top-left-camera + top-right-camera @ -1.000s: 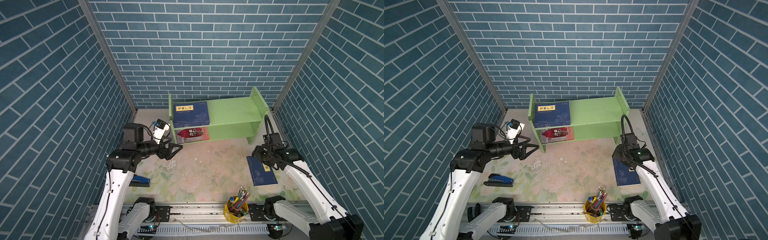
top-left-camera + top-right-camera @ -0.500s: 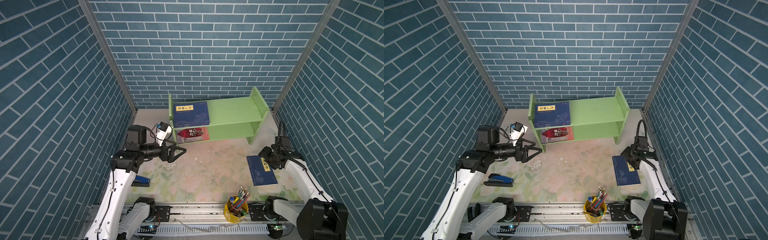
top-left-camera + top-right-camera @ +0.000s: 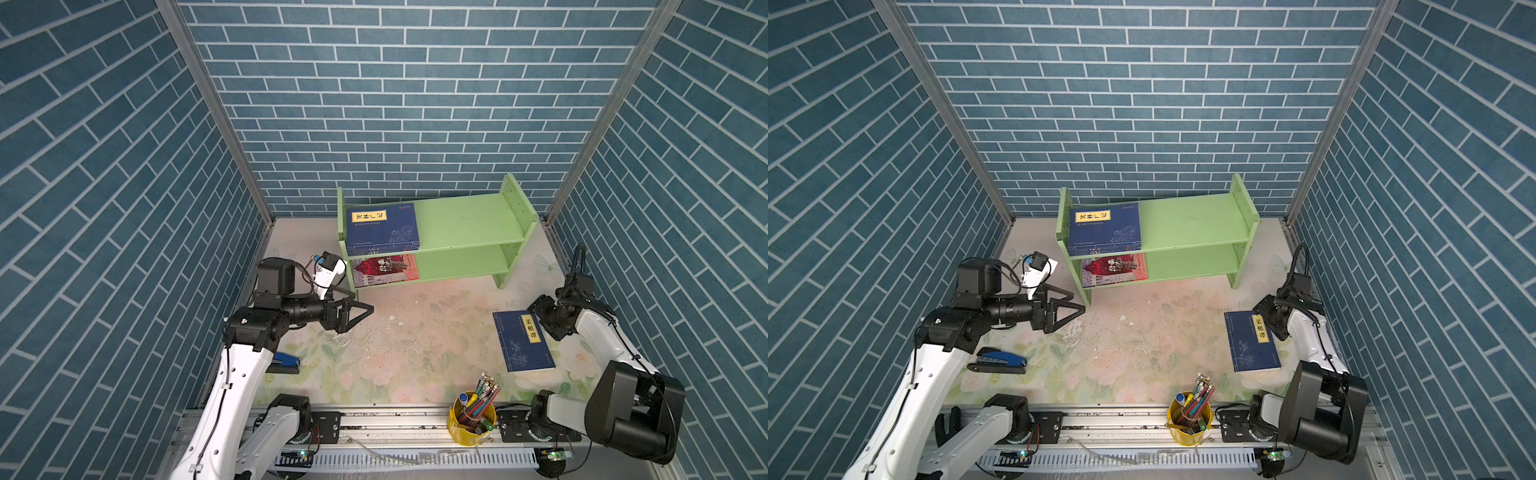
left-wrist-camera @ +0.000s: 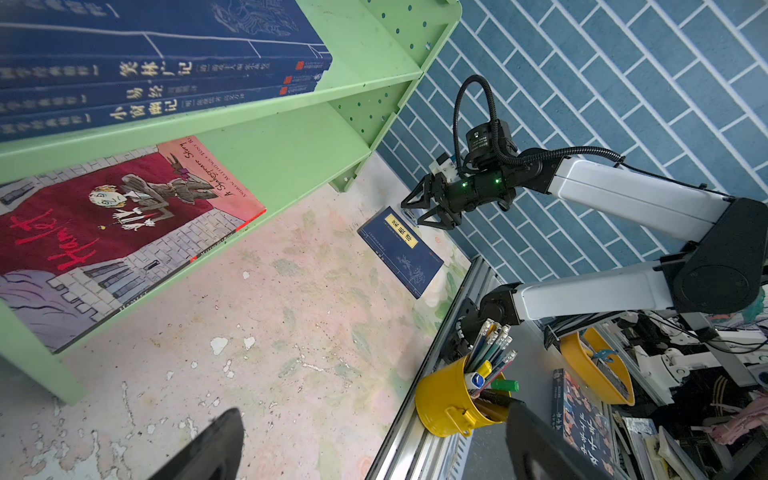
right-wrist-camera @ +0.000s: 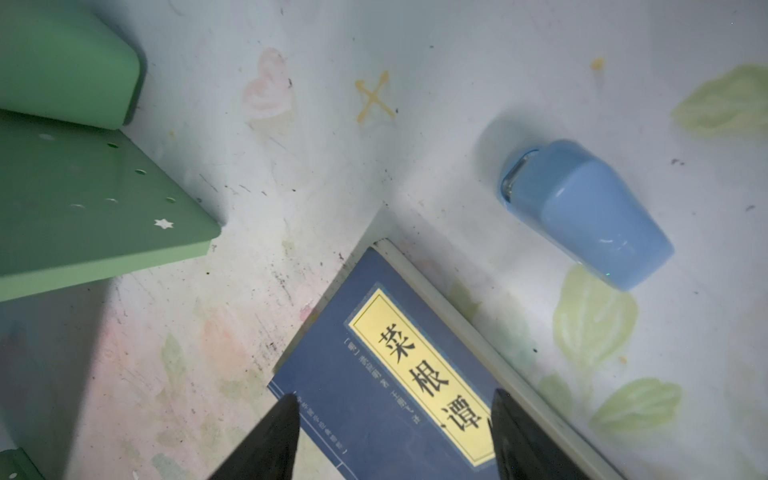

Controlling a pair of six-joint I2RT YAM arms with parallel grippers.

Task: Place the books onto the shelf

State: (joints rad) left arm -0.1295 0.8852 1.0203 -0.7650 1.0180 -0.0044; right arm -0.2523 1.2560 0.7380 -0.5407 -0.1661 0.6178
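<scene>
The light-green shelf [image 3: 469,224] [image 3: 1187,220] stands at the back. Three navy books [image 3: 381,228] [image 4: 166,70] lie stacked at the left end of its top tier. A red-and-grey book [image 3: 384,270] [image 4: 104,232] lies on the lower tier. One more navy book [image 3: 523,347] [image 5: 374,374] with a yellow label lies flat on the table at the right. My right gripper [image 3: 540,316] [image 5: 395,415] hovers open over that book's far right corner, touching nothing. My left gripper [image 3: 365,309] [image 4: 374,436] is open and empty in front of the shelf's left end.
A yellow pencil cup [image 3: 471,417] stands at the front edge. A dark blue stapler [image 3: 284,361] lies at the left, under my left arm. A light-blue rounded object [image 5: 582,212] lies beside the table book's far corner. Brick walls close in on both sides.
My right arm has folded back, shifting its gripper right to the book's far corner with the jaws spread wider. My left gripper has drifted slightly right and toward the front.
</scene>
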